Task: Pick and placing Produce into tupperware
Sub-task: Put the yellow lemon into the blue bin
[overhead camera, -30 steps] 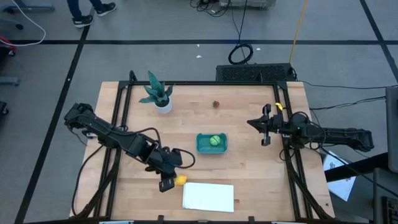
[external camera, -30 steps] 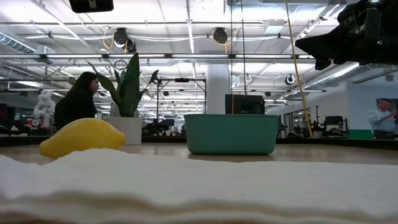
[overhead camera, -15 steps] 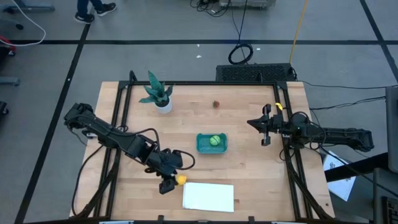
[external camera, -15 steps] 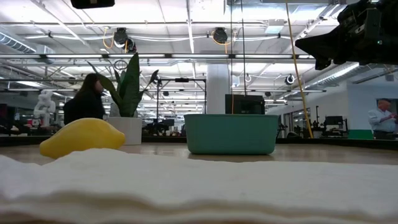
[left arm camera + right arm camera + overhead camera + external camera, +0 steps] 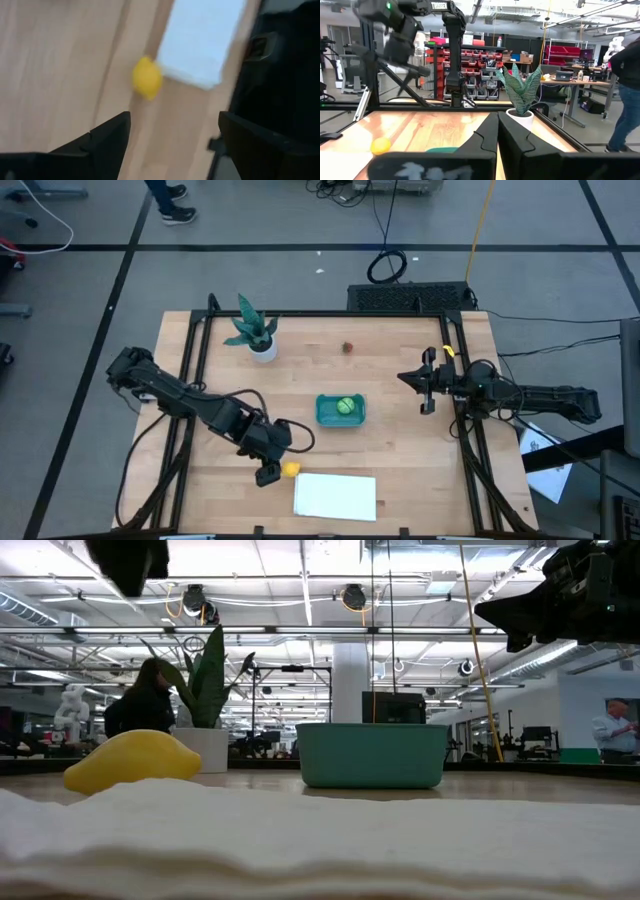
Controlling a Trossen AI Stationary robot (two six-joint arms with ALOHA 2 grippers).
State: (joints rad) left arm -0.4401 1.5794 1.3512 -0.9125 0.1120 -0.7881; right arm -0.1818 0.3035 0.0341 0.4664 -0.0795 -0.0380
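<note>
The yellow lemon-like piece [image 5: 291,470] lies on its side on the table, next to the far left corner of the white sheet [image 5: 335,495]. My left gripper [image 5: 174,120] hangs open just above and to the left of it, with the lemon [image 5: 147,78] ahead of the fingers, not between them. The teal tupperware [image 5: 325,412] stands mid-table with the light green ball [image 5: 345,406] inside. The tiny dark red piece [image 5: 348,347] rests farther back. My right gripper [image 5: 497,135] waits shut and empty above the table's right side [image 5: 405,377].
A potted green plant [image 5: 255,335] stands at the table's far left. The white sheet covers the near middle. Black frame rails [image 5: 195,370] run along the table's left and right sides. Bare wood lies between the tupperware and the right arm. A person [image 5: 140,705] is in the room behind.
My left gripper has come down a little over the lemon and shows lower in the low view. The lemon has stayed where it was on the table.
</note>
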